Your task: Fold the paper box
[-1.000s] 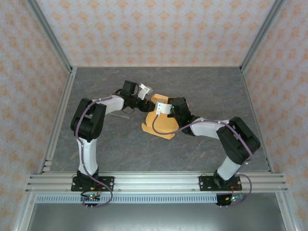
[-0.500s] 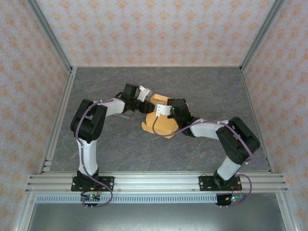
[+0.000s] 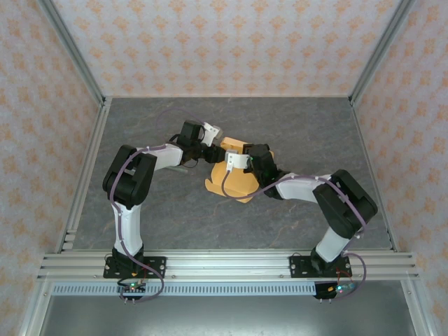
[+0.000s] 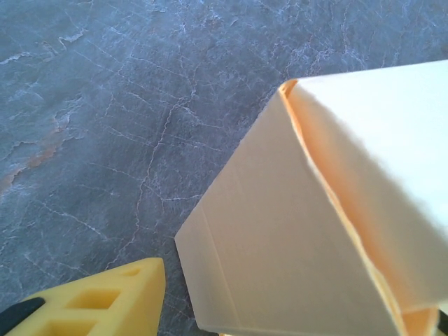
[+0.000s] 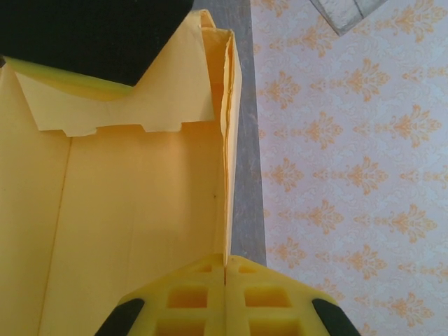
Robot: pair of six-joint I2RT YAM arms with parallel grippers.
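The orange-yellow paper box lies part-folded at the middle of the table, between both grippers. My right gripper is shut on it. In the right wrist view the yellow fingers pinch one thin upright wall of the box, below a notched flap. My left gripper is at the box's far left end. In the left wrist view a pale folded corner of the box sits between the spread jaws of the left gripper. The one finger that shows stands a little apart from the card.
The grey stone-look table is bounded by patterned walls behind and on both sides. An aluminium rail runs along the near edge. There is free room to the right and behind the box.
My left gripper has edged a little closer to the box's far end. The right gripper and the box have shifted slightly left, and the grip is unchanged.
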